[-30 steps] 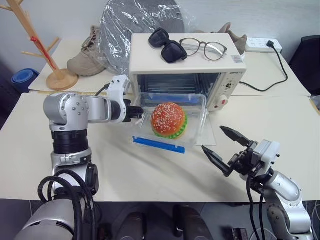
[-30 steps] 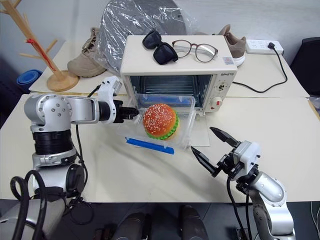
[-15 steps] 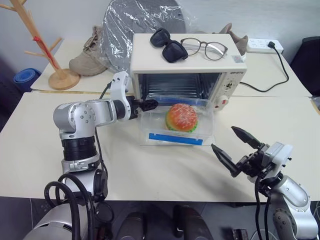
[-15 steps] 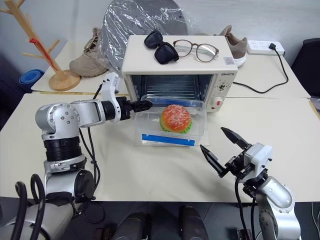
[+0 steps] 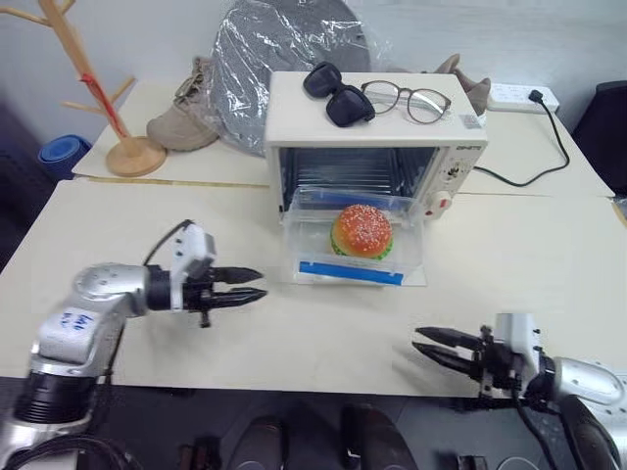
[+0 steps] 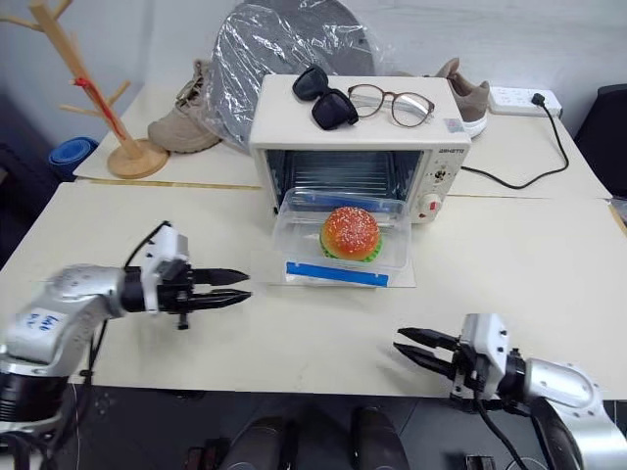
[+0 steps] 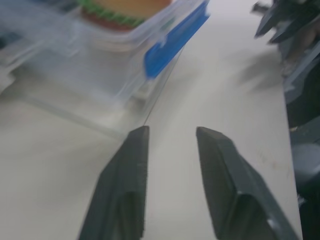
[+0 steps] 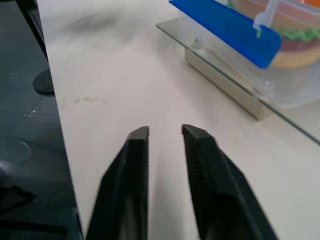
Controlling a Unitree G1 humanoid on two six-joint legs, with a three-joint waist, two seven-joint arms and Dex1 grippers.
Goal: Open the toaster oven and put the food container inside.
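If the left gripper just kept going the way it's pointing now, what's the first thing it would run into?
Most likely the food container resting on the toaster oven's lowered glass door. The left gripper points across bare table toward its blue-clipped near corner, though it might pass just in front.

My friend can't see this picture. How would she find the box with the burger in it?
Look for the cream-white toaster oven in the middle of the table. On its open glass door sits a clear plastic box with a blue strip along its front. It alone holds a toy burger with a sesame bun.
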